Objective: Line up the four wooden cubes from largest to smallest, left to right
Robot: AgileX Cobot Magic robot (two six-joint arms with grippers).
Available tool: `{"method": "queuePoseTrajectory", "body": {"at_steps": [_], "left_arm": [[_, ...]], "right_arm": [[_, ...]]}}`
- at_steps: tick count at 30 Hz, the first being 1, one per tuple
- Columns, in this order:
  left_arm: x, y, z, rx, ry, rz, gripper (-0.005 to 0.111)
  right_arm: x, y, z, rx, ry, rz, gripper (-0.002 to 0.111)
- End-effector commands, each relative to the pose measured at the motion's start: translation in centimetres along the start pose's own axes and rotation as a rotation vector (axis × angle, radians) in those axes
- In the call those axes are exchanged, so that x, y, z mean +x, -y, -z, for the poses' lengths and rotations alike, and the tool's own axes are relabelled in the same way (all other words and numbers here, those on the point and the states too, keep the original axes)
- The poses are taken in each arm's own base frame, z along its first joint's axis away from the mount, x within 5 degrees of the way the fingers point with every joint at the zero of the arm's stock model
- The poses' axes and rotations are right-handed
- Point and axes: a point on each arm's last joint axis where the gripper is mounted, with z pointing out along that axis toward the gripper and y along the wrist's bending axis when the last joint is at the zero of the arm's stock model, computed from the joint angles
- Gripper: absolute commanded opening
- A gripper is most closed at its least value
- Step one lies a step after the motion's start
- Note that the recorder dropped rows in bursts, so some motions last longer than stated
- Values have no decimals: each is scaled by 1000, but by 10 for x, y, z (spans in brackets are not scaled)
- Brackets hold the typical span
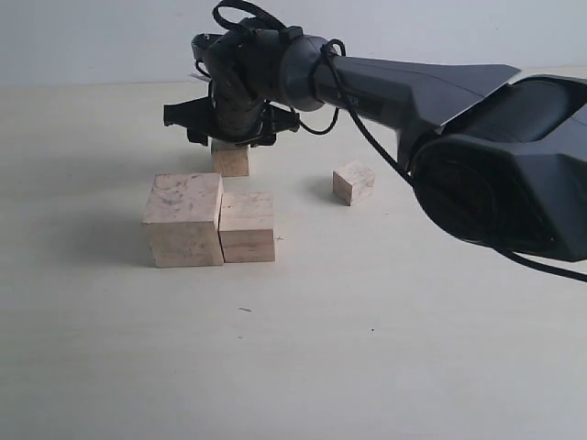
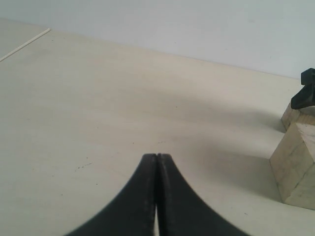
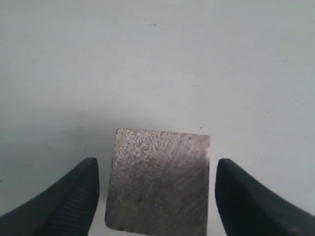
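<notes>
R gripper point(image 3: 156, 166) jaws part open, straddling the 3rd cube point(image 3: 158, 182). There's a clear gap on both sides, the pads point(image 3: 69, 201) aren't touching the wood, and nothing is gripped. The cube sits flat on the table point(image 1: 367, 348), top face up to the wrist cam and roughly centred between the fingers. In the ext view the gripper hangs right over that cube with its fingertips down around the top edge, and the R arm point(image 1: 431, 92) reaches in from the right, across the middle. L gripper point(image 2: 156, 164) has jaws pressed together tip to tip, holding nothing, well above bare table. Two cubes show at the rim of its cam, well apart from it. Cube layout in the ext view: largest cube point(image 1: 184, 220) front left, 2nd cube point(image 1: 248, 227) touching its right side with front faces about flush. The 3rd cube is behind that pair, roughly in line with their seam and apart from both (its size rank is judged by eye, looks a notch bigger than the last one). Smallest cube point(image 1: 353, 182) is off to the right, well apart from the others, turned at an angle, a bit nearer the front than the 3rd cube.
</notes>
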Motion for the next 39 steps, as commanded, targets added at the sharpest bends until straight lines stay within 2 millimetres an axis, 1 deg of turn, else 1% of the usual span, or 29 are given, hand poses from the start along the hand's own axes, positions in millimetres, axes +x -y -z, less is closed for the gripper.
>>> {"method": "queuePoseTrajectory", "body": {"at_steps": [1, 5, 10, 11, 13, 16, 17, 19, 20, 23, 26, 28, 30, 33, 35, 39], "left_arm": [[0, 0, 0, 6, 7, 7, 0], [0, 0, 0, 6, 7, 7, 0], [0, 0, 0, 6, 7, 7, 0], [0, 0, 0, 6, 7, 7, 0], [0, 0, 0, 6, 7, 7, 0], [0, 0, 0, 6, 7, 7, 0], [0, 0, 0, 6, 7, 7, 0], [0, 0, 0, 6, 7, 7, 0], [0, 0, 0, 6, 7, 7, 0], [0, 0, 0, 6, 7, 7, 0], [0, 0, 0, 6, 7, 7, 0], [0, 0, 0, 6, 7, 7, 0], [0, 0, 0, 6, 7, 7, 0], [0, 0, 0, 6, 7, 7, 0], [0, 0, 0, 6, 7, 7, 0], [0, 0, 0, 6, 7, 7, 0]], "right_arm": [[-4, -1, 2, -16, 16, 17, 66], [-4, -2, -1, -30, 28, 52, 73], [2, 0, -10, -20, 15, 62, 72], [2, 0, -10, -20, 15, 62, 70], [1, 1, -10, -13, 18, 71, 61], [-2, 1, -3, -1, 18, 75, 38], [-5, 1, 2, 5, 16, 85, 28], [-11, -2, 16, -2, 29, 161, 7], [-15, -3, 24, -7, 39, 195, 0], [-27, -12, 56, -34, 88, 297, 0], [-40, -19, 95, -57, 139, 395, 0], [-45, -20, 118, -65, 130, 444, 0], [-45, -20, 135, -75, 93, 483, 0], [-41, -20, 151, -120, 35, 538, 0], [-36, -20, 157, -159, 14, 561, 0], [-29, -14, 178, -210, 36, 575, 0]]}}
